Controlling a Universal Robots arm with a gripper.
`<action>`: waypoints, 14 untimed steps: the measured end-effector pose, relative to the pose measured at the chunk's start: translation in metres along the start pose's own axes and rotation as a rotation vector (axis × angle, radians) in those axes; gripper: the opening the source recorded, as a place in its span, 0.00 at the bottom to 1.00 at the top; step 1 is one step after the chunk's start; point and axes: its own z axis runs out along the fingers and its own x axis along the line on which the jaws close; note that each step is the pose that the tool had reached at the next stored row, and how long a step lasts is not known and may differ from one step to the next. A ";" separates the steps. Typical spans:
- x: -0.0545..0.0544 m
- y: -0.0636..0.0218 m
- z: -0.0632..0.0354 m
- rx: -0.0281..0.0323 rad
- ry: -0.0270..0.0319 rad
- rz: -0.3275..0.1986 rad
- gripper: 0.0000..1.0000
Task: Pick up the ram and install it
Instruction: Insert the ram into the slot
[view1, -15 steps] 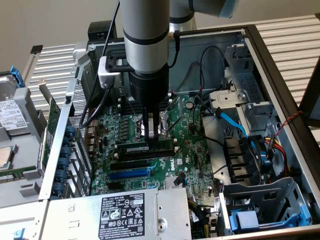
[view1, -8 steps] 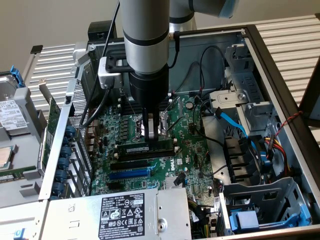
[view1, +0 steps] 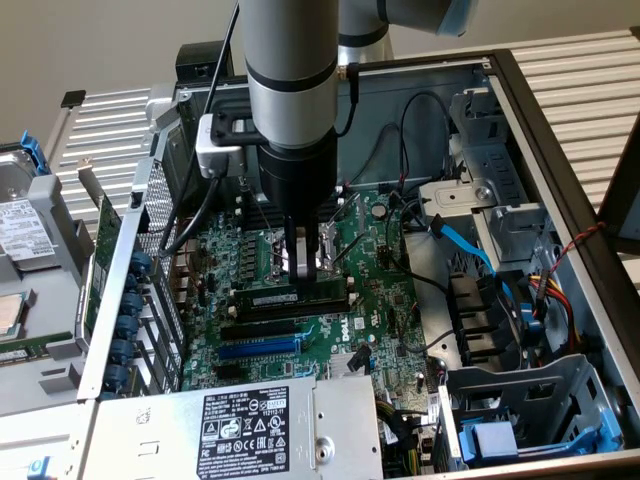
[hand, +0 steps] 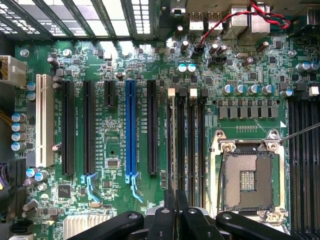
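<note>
Gripper (view1: 304, 262) hung straight down from the upright arm (view1: 291, 90) over the motherboard's (view1: 375, 300) middle, fingers closed on the top edge of the ram (view1: 290, 297), which stood in a memory slot beside the CPU socket (hand: 247, 178).

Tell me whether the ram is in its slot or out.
In: the ram stands upright in a motherboard slot, the hand shut on its top edge.
</note>
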 end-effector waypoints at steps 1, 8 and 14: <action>0.000 0.0000 0.0000 0.0000 0.0000 0.000 0.12; 0.000 0.0000 0.0010 -0.0001 -0.0001 0.000 0.12; 0.000 -0.0001 0.0012 0.0000 -0.0002 0.000 0.12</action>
